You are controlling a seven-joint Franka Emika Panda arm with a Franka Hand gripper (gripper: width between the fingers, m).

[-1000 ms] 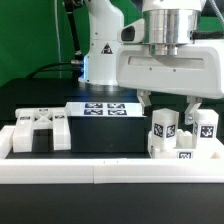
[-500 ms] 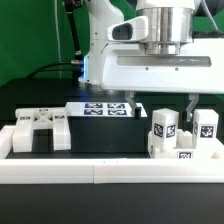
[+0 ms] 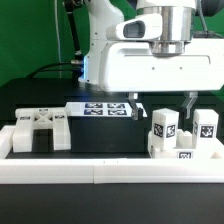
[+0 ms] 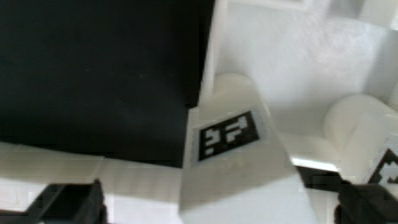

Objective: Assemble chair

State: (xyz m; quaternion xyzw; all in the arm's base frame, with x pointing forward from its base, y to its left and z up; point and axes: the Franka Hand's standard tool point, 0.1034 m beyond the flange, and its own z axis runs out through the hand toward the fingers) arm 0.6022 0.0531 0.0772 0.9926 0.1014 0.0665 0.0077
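Exterior view: we see the two-finger gripper (image 3: pixel 165 105), jaws wide and empty, hovering just above the matte white tagged chair bar (image 3: pixel 163 128), which stands upright, straight below, at the exterior view's right.

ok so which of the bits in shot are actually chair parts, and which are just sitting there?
Part of the job:
- blocky tagged part, on the exterior view's left
- upright tagged bar, below the hand, which is open
- second upright tagged bar
- low tagged piece in front of them

Just lying about:
- marker board
- plain white rail along the front
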